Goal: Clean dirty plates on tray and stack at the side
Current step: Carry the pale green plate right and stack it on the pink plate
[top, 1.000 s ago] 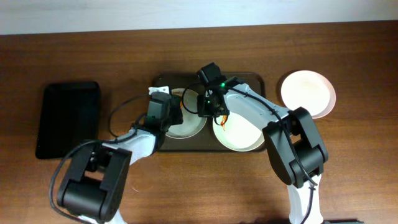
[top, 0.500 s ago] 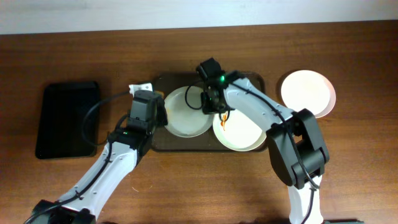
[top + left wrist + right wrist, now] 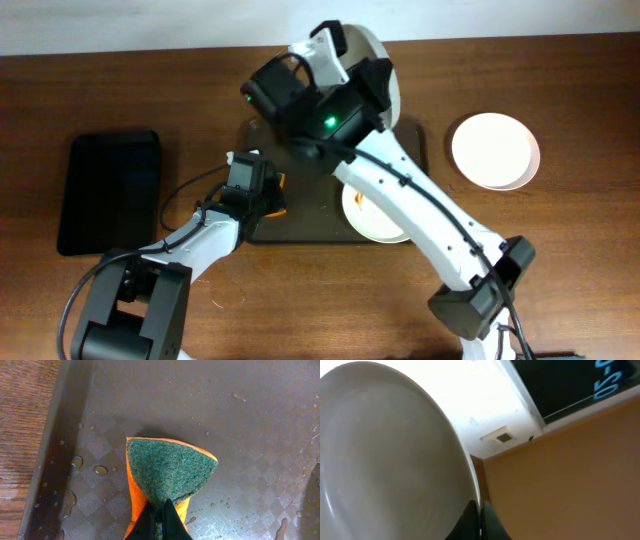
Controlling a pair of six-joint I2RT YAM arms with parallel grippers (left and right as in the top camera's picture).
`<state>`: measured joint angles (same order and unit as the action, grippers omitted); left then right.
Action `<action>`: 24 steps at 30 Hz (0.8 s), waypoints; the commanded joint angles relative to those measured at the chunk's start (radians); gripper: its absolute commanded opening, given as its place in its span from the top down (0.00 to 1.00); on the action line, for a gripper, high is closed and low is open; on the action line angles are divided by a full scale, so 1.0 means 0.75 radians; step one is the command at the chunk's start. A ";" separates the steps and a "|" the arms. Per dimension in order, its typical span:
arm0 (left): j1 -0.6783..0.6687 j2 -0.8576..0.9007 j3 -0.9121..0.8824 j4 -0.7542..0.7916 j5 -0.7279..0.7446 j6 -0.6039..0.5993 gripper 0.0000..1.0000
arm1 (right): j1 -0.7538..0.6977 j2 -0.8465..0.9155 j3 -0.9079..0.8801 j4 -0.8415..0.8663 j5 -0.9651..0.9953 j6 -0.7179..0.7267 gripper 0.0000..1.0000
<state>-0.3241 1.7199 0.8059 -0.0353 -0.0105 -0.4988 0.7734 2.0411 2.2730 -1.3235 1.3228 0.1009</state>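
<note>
My right gripper [image 3: 480, 510] is shut on the rim of a pale plate [image 3: 385, 460] and holds it tilted high above the tray; overhead, the plate [image 3: 388, 70] shows behind the raised arm. My left gripper [image 3: 161, 510] is shut on a green and orange sponge [image 3: 170, 470] that rests on the wet dark brown tray [image 3: 225, 410]. Overhead, the sponge [image 3: 278, 185] lies at the tray's [image 3: 310, 220] left part. A cream plate [image 3: 385, 225] with an orange smear sits on the tray's right part, partly under the right arm. A white plate [image 3: 495, 150] lies on the table to the right of the tray.
A smaller glossy black tray [image 3: 108, 190] lies on the table at the far left. The right arm reaches across the tray's middle and right, high above it. Water drops [image 3: 75, 465] lie on the tray near its left rim.
The right arm has lifted the left plate off the tray and raised it high. The left gripper has moved slightly toward the tray's near side with the sponge.
</note>
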 commanded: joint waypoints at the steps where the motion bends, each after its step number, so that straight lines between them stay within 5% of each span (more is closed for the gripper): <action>1: -0.003 0.023 -0.004 -0.004 0.020 -0.016 1.00 | -0.058 -0.010 0.024 0.005 -0.083 0.015 0.96; 3: -0.003 0.023 -0.004 -0.004 0.020 -0.016 1.00 | -0.210 -0.010 0.024 -0.014 -0.476 0.072 0.96; 5: -0.003 0.023 -0.004 -0.004 0.020 -0.016 1.00 | -0.523 -0.010 0.024 -0.088 -1.029 0.267 0.96; 8: -0.003 0.023 -0.004 -0.003 0.020 -0.016 1.00 | -1.029 -0.008 0.001 -0.183 -1.583 0.265 0.96; 13: -0.003 0.023 -0.004 0.002 0.020 -0.017 1.00 | -1.551 -0.008 -0.420 -0.037 -1.689 0.211 0.96; 17: -0.003 0.023 -0.004 0.007 0.020 -0.017 1.00 | -1.591 -0.007 -0.723 0.268 -1.694 0.190 0.96; 19: -0.003 0.023 -0.004 0.007 0.020 -0.017 1.00 | -1.573 -0.006 -0.745 0.305 -1.732 0.169 0.42; 20: -0.003 0.023 -0.004 0.013 0.020 -0.017 1.00 | -1.562 -0.006 -0.745 0.304 -1.869 0.076 0.32; 22: -0.003 0.023 -0.004 0.016 0.020 -0.016 1.00 | -1.503 -0.006 -0.745 0.281 -2.054 0.005 0.27; 24: -0.003 0.023 -0.004 0.007 0.020 -0.017 1.00 | -1.415 -0.011 -0.744 0.229 -2.125 0.005 0.33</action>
<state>-0.3241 1.7226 0.8059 -0.0265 -0.0097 -0.4992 -0.3508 2.0449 1.7199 -1.1320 -0.1711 0.1242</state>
